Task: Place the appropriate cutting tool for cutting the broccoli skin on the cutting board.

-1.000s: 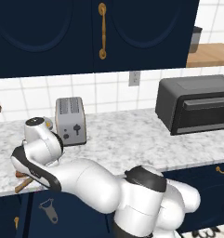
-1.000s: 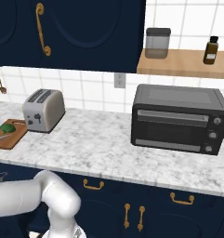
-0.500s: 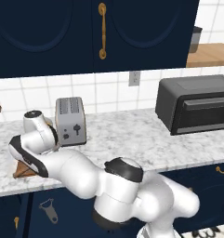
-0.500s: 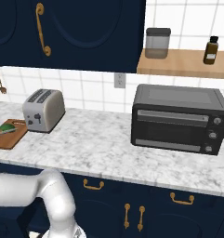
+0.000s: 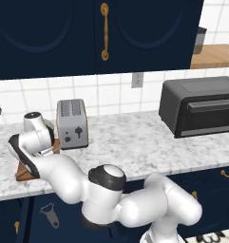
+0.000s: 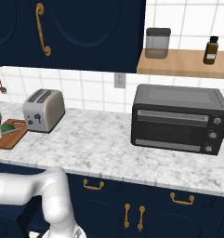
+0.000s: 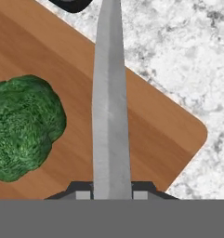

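The gripper (image 7: 111, 194) is closed on the knife (image 7: 110, 102), its blade stretching over the cutting board (image 7: 150, 135) beside the broccoli (image 7: 23, 128), apparently so that release would leave it on bare wood.

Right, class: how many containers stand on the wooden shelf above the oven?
2. A grey-lidded canister stands at the shelf's left end, and a small dark bottle stands farther right. The picture's edge cuts the shelf, so more may be hidden.

A kitchen: marble counter (image 6: 99, 144), toaster (image 6: 42, 109), toaster oven (image 6: 178, 118), navy cabinets (image 5: 87, 33), tiled wall (image 6: 85, 83).
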